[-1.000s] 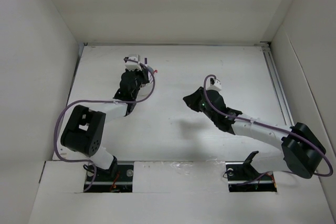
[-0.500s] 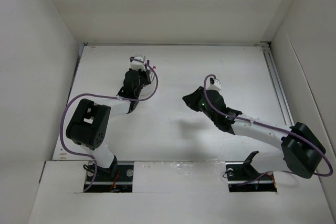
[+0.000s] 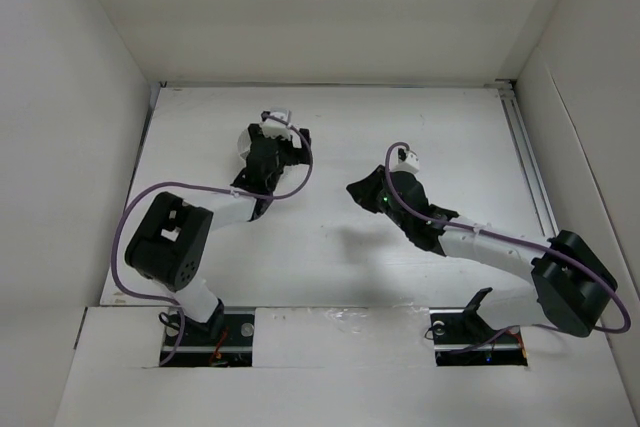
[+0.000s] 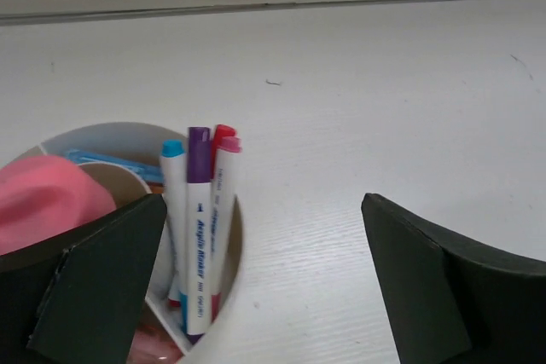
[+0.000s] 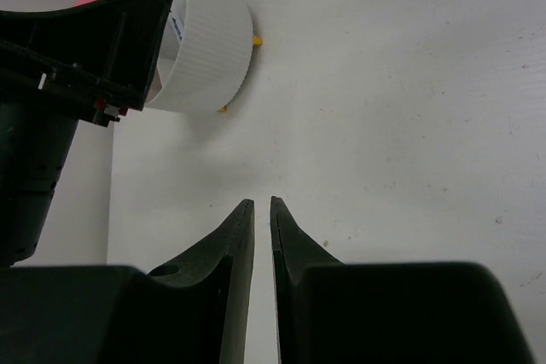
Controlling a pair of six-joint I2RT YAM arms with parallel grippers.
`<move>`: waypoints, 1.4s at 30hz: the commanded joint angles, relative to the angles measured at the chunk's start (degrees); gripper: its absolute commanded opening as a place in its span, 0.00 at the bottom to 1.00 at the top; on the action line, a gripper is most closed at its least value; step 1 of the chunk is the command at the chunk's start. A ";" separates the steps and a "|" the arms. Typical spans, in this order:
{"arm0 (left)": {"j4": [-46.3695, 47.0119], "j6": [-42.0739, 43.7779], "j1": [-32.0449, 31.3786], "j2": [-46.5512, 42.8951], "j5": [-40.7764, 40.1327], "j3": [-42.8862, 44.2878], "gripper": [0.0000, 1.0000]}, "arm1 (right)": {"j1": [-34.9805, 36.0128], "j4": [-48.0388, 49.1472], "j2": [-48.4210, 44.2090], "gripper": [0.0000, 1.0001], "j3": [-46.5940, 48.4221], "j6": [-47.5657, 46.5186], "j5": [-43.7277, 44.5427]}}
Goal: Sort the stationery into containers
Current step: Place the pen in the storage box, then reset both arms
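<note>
Pens (image 4: 200,210), thin white ones capped blue, purple and red, stand upright in one compartment of the low round white plastic cup (image 4: 111,130), which sits on the white table (image 4: 384,83) beneath the left gripper (image 4: 260,210), off toward one finger. Its fingers are spread wide and empty. The right gripper (image 5: 263,204), fingers almost pressed together on nothing, hangs well apart from the cup, so the left arm is nearer.

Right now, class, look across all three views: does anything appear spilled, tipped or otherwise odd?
Nothing is spilled: the pens stand together in one compartment of the cup. One oddity: two small yellow specks at the cup's base, too small to identify.
</note>
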 commanded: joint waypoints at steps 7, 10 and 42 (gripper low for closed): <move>0.64 -2.36 -3.55 -14.09 -3.37 -1.64 1.00 | 0.58 3.57 -0.64 0.19 -0.34 -0.51 0.03; -0.06 -7.00 -3.55 -21.21 -0.67 -3.05 1.00 | 0.58 3.57 -1.25 0.19 -0.34 -0.51 0.55; -58.06 -45.43 -4.08 -64.47 -25.60 -12.63 1.00 | 0.05 -21.57 -11.36 0.93 10.67 -4.73 7.14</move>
